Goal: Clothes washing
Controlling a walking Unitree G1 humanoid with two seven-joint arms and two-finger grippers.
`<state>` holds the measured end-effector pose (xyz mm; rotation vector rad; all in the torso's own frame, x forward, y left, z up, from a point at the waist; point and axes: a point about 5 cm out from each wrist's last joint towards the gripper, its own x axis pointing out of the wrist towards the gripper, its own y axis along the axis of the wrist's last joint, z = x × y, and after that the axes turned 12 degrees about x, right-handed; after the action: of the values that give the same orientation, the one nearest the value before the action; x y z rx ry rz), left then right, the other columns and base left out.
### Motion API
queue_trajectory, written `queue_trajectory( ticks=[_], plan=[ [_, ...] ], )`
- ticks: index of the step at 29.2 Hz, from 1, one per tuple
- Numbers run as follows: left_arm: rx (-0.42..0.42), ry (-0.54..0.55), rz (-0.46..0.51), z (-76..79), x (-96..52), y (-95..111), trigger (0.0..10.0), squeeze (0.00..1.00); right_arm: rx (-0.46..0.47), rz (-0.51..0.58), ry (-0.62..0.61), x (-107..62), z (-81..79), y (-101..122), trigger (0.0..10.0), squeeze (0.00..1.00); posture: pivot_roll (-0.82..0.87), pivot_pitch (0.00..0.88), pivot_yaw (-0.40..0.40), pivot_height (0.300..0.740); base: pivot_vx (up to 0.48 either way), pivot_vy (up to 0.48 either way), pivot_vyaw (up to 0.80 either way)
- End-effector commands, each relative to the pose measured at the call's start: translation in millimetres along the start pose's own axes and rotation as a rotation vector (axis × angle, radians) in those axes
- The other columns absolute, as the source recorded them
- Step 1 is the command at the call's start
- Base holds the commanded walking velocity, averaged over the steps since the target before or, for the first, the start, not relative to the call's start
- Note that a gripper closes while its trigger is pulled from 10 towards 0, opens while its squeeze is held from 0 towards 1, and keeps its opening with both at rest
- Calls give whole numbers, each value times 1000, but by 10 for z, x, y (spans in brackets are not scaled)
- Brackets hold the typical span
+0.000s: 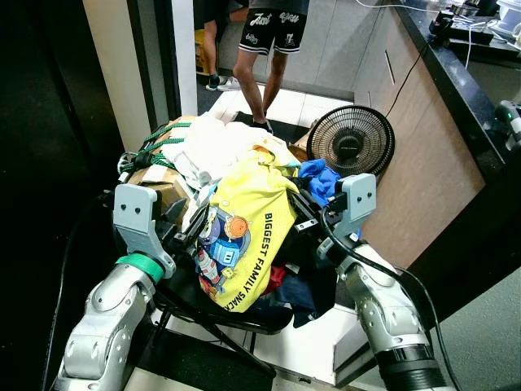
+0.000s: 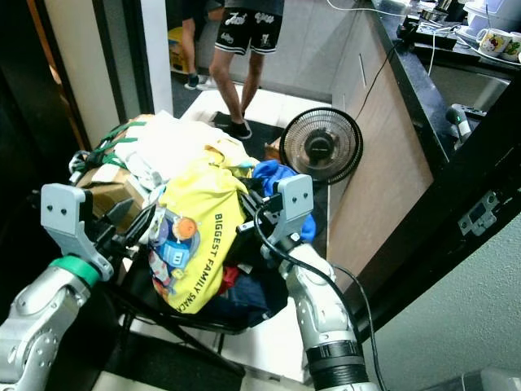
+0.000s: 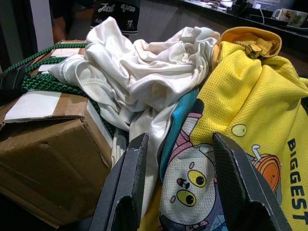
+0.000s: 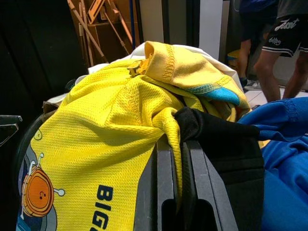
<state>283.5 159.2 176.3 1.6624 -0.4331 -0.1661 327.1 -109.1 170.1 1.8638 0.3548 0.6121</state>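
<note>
A pile of clothes lies on a black chair (image 1: pixel 252 319). On top is a yellow jersey (image 1: pixel 248 220) with a cartoon print and the words "BIGGEST FAMILY". Behind it lie crumpled white garments (image 1: pixel 213 147), and a blue garment (image 1: pixel 320 179) sits to the right. My right gripper (image 4: pixel 177 144) is shut on a fold of the yellow jersey at its right edge, next to dark cloth (image 4: pixel 211 130). My left gripper (image 3: pixel 179 142) stands open at the jersey's left side, its fingers (image 3: pixel 132 168) at the left edge of the cartoon print.
A cardboard box (image 1: pixel 159 186) bound with green rope (image 1: pixel 161 140) sits left of the pile. A black floor fan (image 1: pixel 350 142) stands behind it on the right, beside a wooden cabinet side (image 1: pixel 423 163). A person (image 1: pixel 267 41) in black shorts stands on the tiled floor beyond.
</note>
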Motion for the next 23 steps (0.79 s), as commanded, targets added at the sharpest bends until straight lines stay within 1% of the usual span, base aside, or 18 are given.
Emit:
queue_trajectory(
  ticks=[1, 7, 8, 9, 11, 13, 15, 23],
  plan=[
    [1, -11, -18, 34, -20, -33, 10000, 0, 14, 7, 0, -16, 19, 0, 0, 0, 72, 0, -28, 740, 0, 0, 0],
    [2, -12, -17, 36, -19, -35, 10000, 0, 16, 28, 9, 0, 6, 39, 0, 0, 72, 0, -28, 740, 0, 0, 0],
    [1, -14, -16, 37, -19, -31, 10000, 0, 29, 63, 25, 22, -22, 110, 0, 0, 72, 0, -28, 740, 0, 0, 0],
    [1, -14, -16, 37, -19, -31, 10000, 0, 29, 63, 25, 22, -22, 110, 0, 0, 72, 0, -28, 740, 0, 0, 0],
    [0, -17, -14, 37, -21, -26, 10000, 0, 90, 173, 97, 70, -127, 333, 0, 0, 71, 0, -27, 740, 0, 0, 0],
    [-1, -22, -12, 40, -22, -23, 10000, 0, 112, 228, 159, 86, -206, 469, 0, 0, 71, 0, -27, 740, 0, 0, 0],
    [-3, -27, -10, 52, -17, -21, 10000, 0, 108, 228, 179, 86, -227, 475, 0, 0, 71, 0, -27, 740, 0, 0, 0],
    [-6, -33, -7, 65, -25, -19, 10000, 0, 122, 240, 196, 78, -258, 479, 0, 0, 70, 0, -28, 740, 0, 0, 0]
  ],
)
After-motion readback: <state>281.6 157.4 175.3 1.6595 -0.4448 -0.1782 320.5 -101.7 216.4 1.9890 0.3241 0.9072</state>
